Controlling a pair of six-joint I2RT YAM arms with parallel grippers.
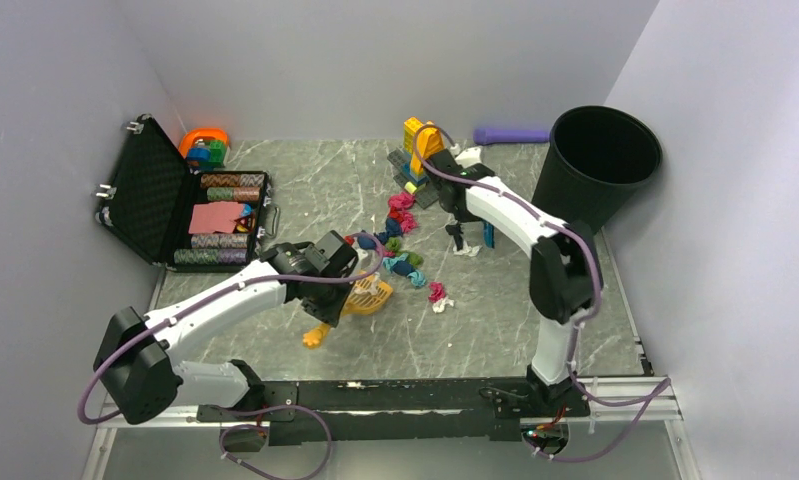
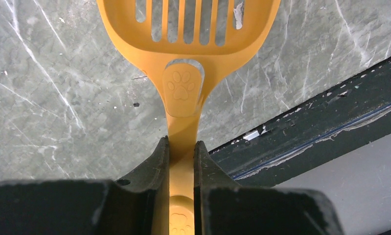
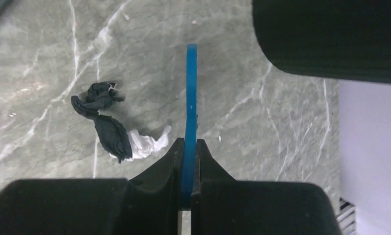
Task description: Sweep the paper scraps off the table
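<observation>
Paper scraps (image 1: pixel 403 240) in pink, red, teal, green and dark blue lie in a loose trail down the middle of the grey-green table (image 1: pixel 305 190). One pink scrap (image 1: pixel 437 293) sits apart at the near end. My left gripper (image 1: pixel 341 308) is shut on the handle of an orange slotted scoop (image 1: pixel 369 296), whose head rests just left of the trail; in the left wrist view the gripper (image 2: pixel 182 147) clamps the scoop (image 2: pixel 183 29) handle. My right gripper (image 3: pixel 188 143) is shut on a thin blue blade (image 3: pixel 191 88), beside a black and white scrap (image 3: pixel 110 128).
A black bin (image 1: pixel 600 160) stands at the back right. An open black case (image 1: pixel 150 195) with poker chips lies at the left. A yellow-orange brick build (image 1: pixel 422 145) and a purple object (image 1: pixel 512 134) sit at the back. A black rail (image 2: pixel 320 112) edges the table.
</observation>
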